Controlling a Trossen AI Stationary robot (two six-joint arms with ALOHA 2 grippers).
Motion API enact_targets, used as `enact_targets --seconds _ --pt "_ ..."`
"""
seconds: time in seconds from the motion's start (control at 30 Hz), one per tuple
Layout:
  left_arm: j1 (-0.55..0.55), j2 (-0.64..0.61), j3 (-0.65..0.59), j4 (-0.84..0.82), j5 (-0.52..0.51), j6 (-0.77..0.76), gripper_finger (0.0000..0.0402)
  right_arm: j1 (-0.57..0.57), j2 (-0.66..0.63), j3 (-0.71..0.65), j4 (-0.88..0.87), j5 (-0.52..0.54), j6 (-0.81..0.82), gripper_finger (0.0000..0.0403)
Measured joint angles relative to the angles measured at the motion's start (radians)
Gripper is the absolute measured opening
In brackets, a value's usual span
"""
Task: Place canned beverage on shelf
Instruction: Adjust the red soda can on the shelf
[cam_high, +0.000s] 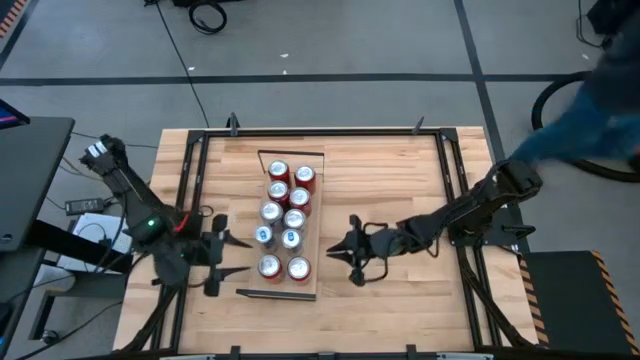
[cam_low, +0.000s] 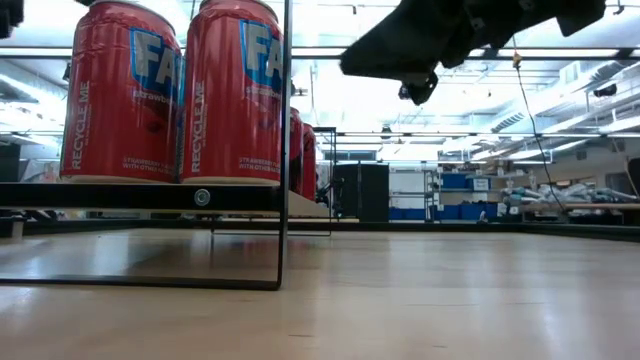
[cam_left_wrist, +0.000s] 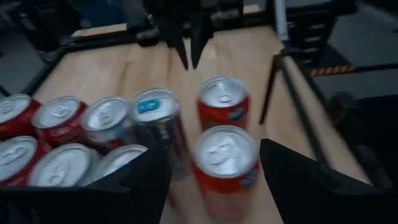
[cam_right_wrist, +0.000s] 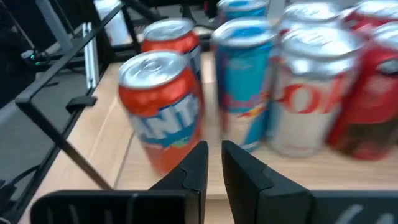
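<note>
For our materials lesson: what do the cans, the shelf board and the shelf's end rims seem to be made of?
Cans: probably aluminium, with bright silvery tops and glossy printed sides. Shelf board: light wood, pale with faint grain, matte. End rims: seemingly dark metal, thin straight black bars with a slight sheen.

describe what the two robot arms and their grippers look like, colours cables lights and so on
Both arms are dark, near-black jointed links. The left arm has a white tag near its far end, a small green light at mid-arm and loose black cables beside it. The left gripper and right gripper each carry two black, flat, pointed fingers. A thin black cable loops along the right arm.
</note>
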Motion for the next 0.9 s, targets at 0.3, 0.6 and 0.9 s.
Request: enact_targets --seconds 0.3,0.6,0.9 --pt "-0.159 0.002 0.0 -0.196 -0.039 -0.322 0.0249 0.071 0.118 0.1 -0.002 0.064 0.052 0.0057" --pt "-0.232 0.003 0.0 -0.291 -0.092 -0.395 0.0249 0.134 0.133 0.101 0.037 0.22 0.08 0.0057" --pt "-0.273 0.003 -0.007 -0.313 -0.146 -0.414 0.0249 0.144 0.258 0.1 0.212 0.27 0.04 0.0054"
